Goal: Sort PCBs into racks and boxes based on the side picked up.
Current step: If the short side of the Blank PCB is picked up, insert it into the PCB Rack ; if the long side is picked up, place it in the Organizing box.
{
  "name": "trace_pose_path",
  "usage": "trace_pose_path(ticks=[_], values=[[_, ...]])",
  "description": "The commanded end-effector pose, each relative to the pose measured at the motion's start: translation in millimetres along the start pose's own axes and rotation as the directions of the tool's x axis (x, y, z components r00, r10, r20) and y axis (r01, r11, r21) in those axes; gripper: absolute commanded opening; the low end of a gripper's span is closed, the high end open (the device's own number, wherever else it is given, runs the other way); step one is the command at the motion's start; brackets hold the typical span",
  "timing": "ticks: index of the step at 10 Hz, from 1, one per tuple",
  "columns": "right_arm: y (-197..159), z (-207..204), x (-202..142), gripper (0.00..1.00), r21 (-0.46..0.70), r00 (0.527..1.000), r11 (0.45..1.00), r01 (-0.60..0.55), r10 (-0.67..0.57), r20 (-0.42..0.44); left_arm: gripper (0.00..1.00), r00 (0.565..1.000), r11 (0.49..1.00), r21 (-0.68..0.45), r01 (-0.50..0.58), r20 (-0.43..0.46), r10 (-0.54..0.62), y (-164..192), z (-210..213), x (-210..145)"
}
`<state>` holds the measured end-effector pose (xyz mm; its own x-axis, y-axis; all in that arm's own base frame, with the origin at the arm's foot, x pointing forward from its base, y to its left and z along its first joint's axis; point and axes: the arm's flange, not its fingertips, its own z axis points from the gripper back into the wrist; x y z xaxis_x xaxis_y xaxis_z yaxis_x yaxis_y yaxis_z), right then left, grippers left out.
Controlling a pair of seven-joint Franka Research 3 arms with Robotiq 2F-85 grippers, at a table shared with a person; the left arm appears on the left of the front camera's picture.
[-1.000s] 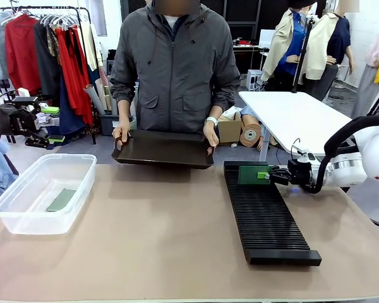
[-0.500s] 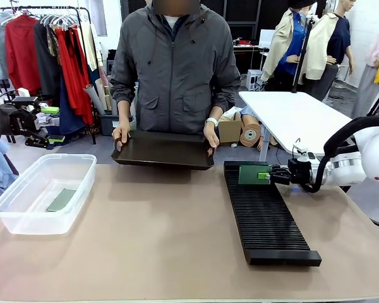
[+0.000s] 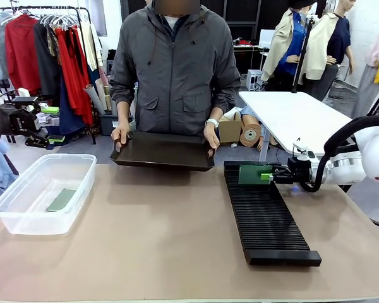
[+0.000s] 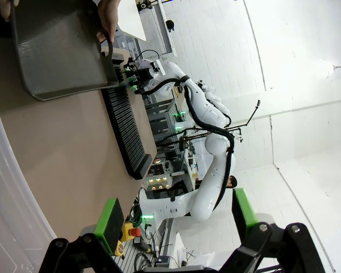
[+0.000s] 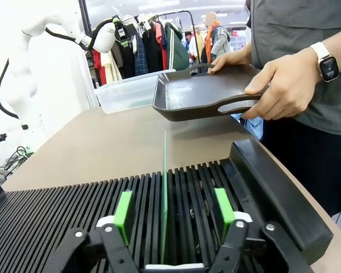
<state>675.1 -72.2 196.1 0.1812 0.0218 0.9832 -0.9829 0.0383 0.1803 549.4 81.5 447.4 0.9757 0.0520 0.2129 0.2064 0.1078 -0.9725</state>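
Right wrist view showed the right gripper [image 5: 171,215] newly spread off the thin green PCB [image 5: 163,193], left upright in the ribbed black rack [image 5: 74,216]; left gripper [image 4: 175,219] gaped empty.

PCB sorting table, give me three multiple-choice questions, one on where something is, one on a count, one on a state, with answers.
1. Where does the upright PCB stand?
A. in the black rack
B. in the clear tub
C. on the black tray

2. How many PCBs lie in the clear tub?
A. none
B. one
C. three

3. How is the right hand?
A. clamped on the tray
C. shut on the PCB
B. open, pads clear of the PCB

Answers: 1 A, the board sits on edge in a slot at the rack's far end. 2 B, one board lies flat inside. 3 B, gaps show between both pads and the board.
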Motion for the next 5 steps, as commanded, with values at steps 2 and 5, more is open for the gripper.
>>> trace_pose_path(ticks=[2, 5], values=[[1.0, -1.8, 10.4, 1.0, 0.001, 1.0, 1.0, 0.007, -0.007, 0.012, 1.0, 1.0, 1.0, -0.006, -0.004, -0.005, 0.004, -2.2, 1.1, -1.7], [-1.6, -5.0, 11.6, 1.0, 0.008, 1.0, 1.0, -0.002, 0.002, -0.001, 1.0, 1.0, 1.0, -0.006, -0.004, -0.005, 0.004, -2.2, 1.1, -1.7]])
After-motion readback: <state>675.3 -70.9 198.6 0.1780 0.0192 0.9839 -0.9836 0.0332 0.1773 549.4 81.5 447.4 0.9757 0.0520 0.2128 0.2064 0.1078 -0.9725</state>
